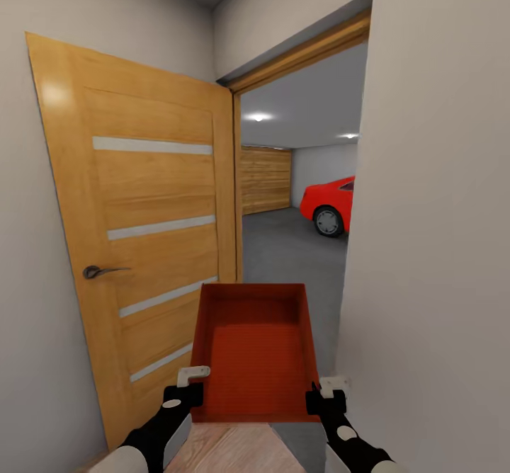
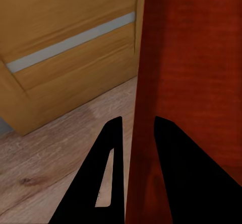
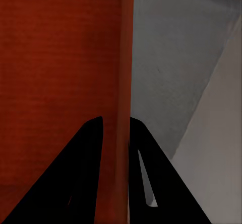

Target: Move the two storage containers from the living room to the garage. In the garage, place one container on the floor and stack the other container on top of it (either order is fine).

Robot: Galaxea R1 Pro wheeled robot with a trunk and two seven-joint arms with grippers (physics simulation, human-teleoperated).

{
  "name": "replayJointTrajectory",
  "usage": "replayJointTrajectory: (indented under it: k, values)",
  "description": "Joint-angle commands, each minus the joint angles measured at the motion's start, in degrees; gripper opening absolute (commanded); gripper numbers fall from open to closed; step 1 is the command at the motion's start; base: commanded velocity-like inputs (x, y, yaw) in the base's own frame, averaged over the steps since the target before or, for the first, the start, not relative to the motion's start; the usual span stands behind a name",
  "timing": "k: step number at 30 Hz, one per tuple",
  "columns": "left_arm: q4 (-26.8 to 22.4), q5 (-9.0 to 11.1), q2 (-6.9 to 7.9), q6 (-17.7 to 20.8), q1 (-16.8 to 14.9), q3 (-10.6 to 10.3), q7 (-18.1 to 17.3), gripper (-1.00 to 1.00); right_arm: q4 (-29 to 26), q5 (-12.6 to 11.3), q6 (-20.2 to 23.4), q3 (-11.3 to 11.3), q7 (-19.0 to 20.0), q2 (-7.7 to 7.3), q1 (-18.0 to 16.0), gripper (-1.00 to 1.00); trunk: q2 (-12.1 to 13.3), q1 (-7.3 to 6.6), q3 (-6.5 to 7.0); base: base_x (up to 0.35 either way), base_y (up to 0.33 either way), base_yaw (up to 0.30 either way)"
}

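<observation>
Head view forward-down; wrist views close along container (image 1: 255, 349) walls.

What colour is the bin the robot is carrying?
Red-orange, plain inside and out. The bin shows best in the head view.

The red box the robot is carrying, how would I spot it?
Find the open wooden door leading to the garage with the red car. Just in front of that doorway, the storage container hangs between the left gripper and right gripper. It is the only red-orange open bin, empty inside.
</observation>
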Motion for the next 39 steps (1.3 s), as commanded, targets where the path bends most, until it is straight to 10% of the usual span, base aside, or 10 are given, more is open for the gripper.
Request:
replayJointTrajectory:
  k: [1,39]
  values:
    - [0.05,1.02,0.57,0.12,0.00,0.03,0.56,-1.00,-0.19,0.53,-0.12,-1.93,-0.53,-0.31,-0.06,-1.00,-0.02,0.04,0.00,0.305,0.152,-0.056]
    - [0.06,1.04,0.57,0.40,0.00,0.47,0.50,-1.00,-0.20,0.53,-0.21,-1.93,-0.65,-0.28,-0.06,-1.00,-0.02,0.04,0.00,0.296,0.216,-0.152]
